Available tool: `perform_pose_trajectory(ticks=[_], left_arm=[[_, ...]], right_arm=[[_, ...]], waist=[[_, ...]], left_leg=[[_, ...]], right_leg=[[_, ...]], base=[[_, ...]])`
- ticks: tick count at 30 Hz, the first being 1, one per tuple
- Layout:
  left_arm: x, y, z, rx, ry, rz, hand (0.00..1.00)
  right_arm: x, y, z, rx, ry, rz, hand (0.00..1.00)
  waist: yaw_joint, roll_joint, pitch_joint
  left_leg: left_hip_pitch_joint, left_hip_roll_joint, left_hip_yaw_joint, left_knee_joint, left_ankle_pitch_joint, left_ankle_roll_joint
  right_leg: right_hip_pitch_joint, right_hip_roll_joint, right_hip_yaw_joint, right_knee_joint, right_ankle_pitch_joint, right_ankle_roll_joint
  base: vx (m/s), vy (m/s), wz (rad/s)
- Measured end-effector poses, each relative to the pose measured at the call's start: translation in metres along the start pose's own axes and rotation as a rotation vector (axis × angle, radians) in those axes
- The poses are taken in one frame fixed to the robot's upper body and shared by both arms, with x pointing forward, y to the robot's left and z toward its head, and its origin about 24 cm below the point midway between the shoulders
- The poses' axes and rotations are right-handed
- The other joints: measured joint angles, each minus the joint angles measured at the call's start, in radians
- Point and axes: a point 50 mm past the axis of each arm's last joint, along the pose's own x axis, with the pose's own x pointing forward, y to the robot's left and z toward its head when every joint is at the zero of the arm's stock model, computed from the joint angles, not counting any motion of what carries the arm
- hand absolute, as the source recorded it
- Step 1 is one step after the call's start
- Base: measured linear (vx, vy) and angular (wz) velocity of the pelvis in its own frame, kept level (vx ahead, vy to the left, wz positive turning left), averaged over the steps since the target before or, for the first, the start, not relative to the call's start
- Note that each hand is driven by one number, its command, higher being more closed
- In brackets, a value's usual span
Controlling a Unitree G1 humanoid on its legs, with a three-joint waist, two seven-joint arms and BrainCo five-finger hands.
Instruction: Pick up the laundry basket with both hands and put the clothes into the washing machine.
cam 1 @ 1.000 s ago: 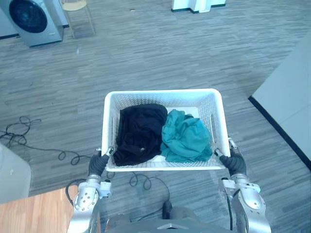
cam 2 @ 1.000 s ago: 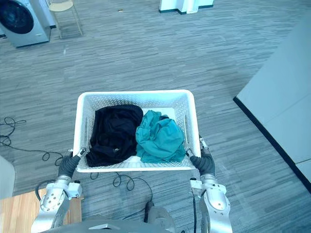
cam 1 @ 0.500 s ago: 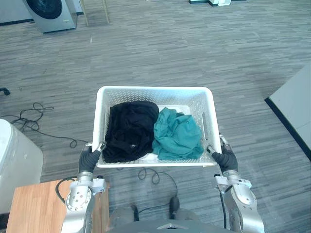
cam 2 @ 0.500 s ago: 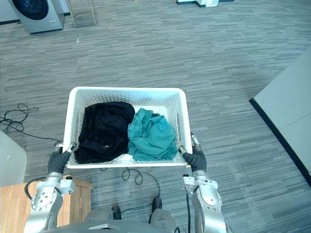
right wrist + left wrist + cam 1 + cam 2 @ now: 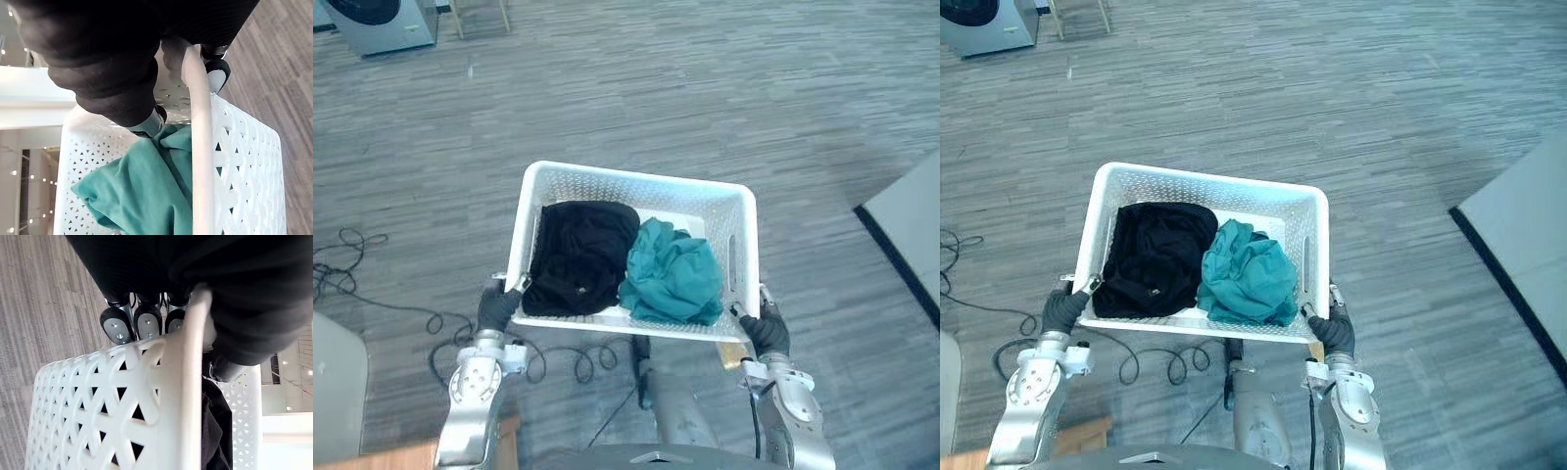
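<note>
Skewing since half a second ago, the laundry basket (image 5: 631,178) is riding slantwise between your arms, so you are likely turning while carrying it. Your left hand (image 5: 496,308) and right hand (image 5: 765,333) are curling round its left and right rims, thumbs inside. The black garment (image 5: 579,257) is lying along its left wall and the teal garment (image 5: 671,279) by its right. The washing machine (image 5: 377,20) is waiting far off.
</note>
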Motion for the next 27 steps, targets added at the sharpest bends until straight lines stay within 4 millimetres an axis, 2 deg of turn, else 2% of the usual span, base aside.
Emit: perform_pose_trajectory(ticks=[1, 2, 3, 4, 6, 8, 9, 11, 12, 13, 14, 15, 16, 17, 18, 19, 20, 21, 22, 23, 24, 25, 26, 27], left_arm=[[0.0, -0.001, 0.0, 0.002, -0.001, 0.002, 1.0], [0.0, -0.001, -0.001, -0.002, 0.002, 0.003, 1.0], [-0.003, -0.001, -0.004, -0.015, 0.018, 0.007, 1.0], [-0.004, -0.002, -0.005, -0.036, 0.025, 0.007, 1.0], [-0.007, -0.002, -0.008, -0.056, 0.035, 0.011, 1.0], [-0.012, -0.001, -0.011, -0.075, 0.048, 0.028, 1.0], [-0.014, 0.0, -0.013, -0.093, 0.055, 0.044, 1.0], [-0.017, 0.002, -0.015, -0.112, 0.065, 0.076, 1.0], [-0.02, 0.006, -0.014, -0.123, 0.062, 0.106, 1.0], [-0.027, 0.009, -0.011, -0.128, 0.054, 0.133, 1.0], [-0.026, 0.01, -0.006, -0.123, 0.033, 0.139, 1.0], [-0.022, 0.015, -0.002, -0.112, 0.01, 0.147, 1.0], [-0.017, 0.008, 0.0, -0.112, -0.002, 0.115, 1.0], [-0.017, 0.005, 0.001, -0.114, -0.005, 0.11, 1.0], [-0.025, 0.007, 0.0, -0.104, 0.005, 0.13, 1.0], [-0.026, 0.014, -0.002, -0.082, 0.016, 0.145, 1.0], [-0.027, 0.019, -0.008, -0.069, 0.052, 0.16, 1.0], [-0.032, 0.021, -0.014, -0.068, 0.088, 0.175, 1.0], [-0.034, 0.022, -0.016, -0.065, 0.099, 0.176, 1.0], [-0.036, 0.021, -0.018, -0.062, 0.108, 0.17, 1.0], [-0.036, 0.019, -0.017, -0.055, 0.104, 0.155, 1.0], [-0.035, 0.018, -0.015, -0.044, 0.088, 0.138, 1.0], [-0.033, 0.019, -0.011, -0.024, 0.061, 0.12, 1.0], [-0.03, 0.018, -0.009, -0.017, 0.048, 0.11, 1.0]], right_arm=[[-0.001, -0.001, 0.002, -0.006, -0.006, -0.001, 1.0], [-0.003, -0.001, 0.004, -0.011, -0.012, -0.001, 1.0], [-0.005, -0.002, 0.012, -0.032, -0.039, 0.006, 1.0], [-0.004, -0.003, 0.017, -0.045, -0.058, 0.005, 1.0], [-0.002, -0.003, 0.024, -0.056, -0.089, 0.005, 1.0], [0.0, -0.001, 0.025, -0.062, -0.097, 0.015, 1.0], [0.002, 0.0, 0.027, -0.062, -0.106, 0.023, 1.0], [0.007, 0.004, 0.031, -0.072, -0.123, 0.051, 1.0], [0.01, 0.008, 0.034, -0.083, -0.134, 0.076, 1.0], [0.012, 0.01, 0.035, -0.084, -0.143, 0.094, 1.0], [0.015, 0.013, 0.034, -0.065, -0.147, 0.096, 1.0], [0.019, 0.018, 0.032, -0.026, -0.145, 0.091, 1.0], [0.021, 0.013, 0.028, -0.018, -0.138, 0.062, 1.0], [0.022, 0.01, 0.026, -0.023, -0.133, 0.054, 1.0], [0.021, 0.011, 0.024, -0.032, -0.12, 0.067, 1.0], [0.021, 0.016, 0.02, -0.008, -0.105, 0.078, 1.0], [0.019, 0.02, 0.013, -0.002, -0.075, 0.079, 1.0], [0.018, 0.022, 0.007, -0.007, -0.045, 0.083, 1.0], [0.015, 0.022, 0.003, -0.006, -0.028, 0.082, 1.0], [0.009, 0.02, -0.002, -0.006, -0.006, 0.071, 1.0], [0.002, 0.016, -0.006, -0.01, 0.014, 0.06, 1.0], [-0.003, 0.013, -0.007, -0.011, 0.019, 0.055, 1.0], [-0.004, 0.011, -0.004, -0.008, 0.007, 0.049, 1.0], [-0.004, 0.009, -0.002, -0.009, -0.002, 0.044, 1.0]], waist=[[0.001, 0.009, 0.006], [0.002, 0.018, 0.011], [0.033, 0.026, 0.018], [0.051, 0.022, 0.02], [0.07, 0.009, 0.029], [0.083, 0.0, 0.034], [0.096, 0.004, 0.032], [0.117, 0.013, 0.027], [0.127, 0.016, 0.024], [0.145, 0.014, 0.01], [0.162, -0.016, 0.004], [0.151, -0.051, 0.012], [0.117, -0.088, 0.007], [0.103, -0.102, 0.005], [0.119, -0.105, -0.001], [0.112, -0.154, 0.003], [0.11, -0.17, -0.004], [0.114, -0.147, 0.005], [0.113, -0.132, 0.006], [0.1, -0.097, -0.001], [0.077, -0.072, -0.012], [0.051, -0.05, -0.024], [0.02, -0.048, -0.026], [0.009, -0.053, -0.031]], left_leg=[[-0.055, 0.039, 0.005, 0.18, 0.076, 0.025], [-0.099, 0.069, 0.008, 0.299, 0.153, 0.043], [-0.226, 0.186, 0.053, 0.658, 0.307, 0.1], [-0.282, 0.213, 0.075, 0.781, 0.293, 0.114], [-0.372, 0.212, 0.117, 0.867, 0.243, 0.128], [-0.452, 0.164, 0.151, 0.774, 0.186, 0.118], [-0.496, 0.11, 0.161, 0.627, 0.151, 0.1], [-0.557, 0.049, 0.164, 0.324, 0.141, 0.063], [-0.574, 0.018, 0.162, 0.107, 0.178, 0.013], [-0.545, -0.026, 0.171, -0.059, 0.239, -0.011], [-0.537, -0.062, 0.161, -0.031, 0.317, 0.107], [-0.602, -0.06, 0.202, 0.139, 0.291, 0.122], [-0.687, -0.118, 0.26, 0.205, 0.215, 0.121], [-0.676, -0.159, 0.285, 0.144, 0.217, 0.143], [-0.607, -0.186, 0.292, -0.017, 0.312, 0.251], [-0.597, -0.212, 0.311, 0.068, 0.265, 0.292], [-0.541, -0.245, 0.287, 0.132, 0.154, 0.288], [-0.437, -0.258, 0.253, 0.116, 0.081, 0.273], [-0.374, -0.262, 0.231, 0.083, 0.063, 0.259], [-0.26, -0.257, 0.177, -0.003, 0.048, 0.239], [-0.193, -0.246, 0.131, -0.065, 0.044, 0.231], [-0.133, -0.231, 0.098, -0.122, 0.046, 0.215], [-0.05, -0.222, 0.064, -0.204, 0.063, 0.166], [0.012, -0.218, 0.053, -0.259, 0.065, 0.139]], right_leg=[[0.02, 0.008, -0.021, 0.061, -0.055, -0.011], [0.045, 0.011, -0.037, 0.087, -0.081, -0.008], [0.139, 0.034, -0.05, 0.121, -0.172, -0.035], [0.19, 0.036, -0.046, 0.119, -0.209, -0.045], [0.295, 0.025, -0.021, 0.094, -0.276, -0.052], [0.395, 0.01, 0.004, 0.038, -0.335, -0.075], [0.447, -0.005, 0.019, 0.007, -0.367, -0.086], [0.518, -0.022, 0.032, -0.034, -0.413, -0.086], [0.575, -0.029, 0.025, -0.075, -0.426, -0.055], [0.634, -0.035, 0.003, -0.129, -0.413, 0.023], [0.66, -0.06, 0.021, -0.127, -0.411, 0.066], [0.68, -0.083, 0.046, -0.091, -0.418, 0.07], [0.67, -0.111, 0.057, 0.041, -0.424, 0.082], [0.64, -0.134, 0.06, 0.177, -0.422, 0.104], [0.535, -0.166, 0.075, 0.53, -0.316, 0.176], [0.504, -0.226, 0.069, 0.679, -0.25, 0.184], [0.433, -0.275, 0.077, 0.872, -0.213, 0.165], [0.378, -0.287, 0.055, 0.928, -0.238, 0.104], [0.35, -0.281, 0.041, 0.921, -0.262, 0.064], [0.276, -0.235, 0.019, 0.871, -0.33, 0.001], [0.205, -0.196, 0.009, 0.812, -0.377, -0.009], [0.125, -0.162, 0.001, 0.719, -0.396, -0.001], [0.041, -0.139, 0.004, 0.528, -0.377, 0.012], [0.012, -0.127, 0.005, 0.308, -0.314, 0.026]], base=[[0.67, -0.259, 0.2], [0.79, -0.29, 0.11], [0.63, -0.202, -0.02], [0.64, -0.185, -0.11], [0.7, -0.15, -0.07], [0.6, -0.055, -0.01], [0.6, 0.018, -0.13], [0.63, 0.067, -0.21], [0.7, 0.139, -0.34], [0.91, 0.22, -0.47], [1.0, 0.226, -0.16], [0.85, 0.2, 0.93], [0.79, 0.198, 1.54], [0.69, 0.223, 1.28], [0.68, 0.165, 0.6], [0.71, 0.015, 0.45], [0.78, -0.062, 0.4], [0.82, -0.035, 0.22], [0.84, 0.033, 0.05], [0.79, 0.037, 0.38], [0.78, 0.016, 0.73], [0.76, -0.02, 0.91], [0.79, -0.072, 0.77], [0.98, -0.126, 0.62]])
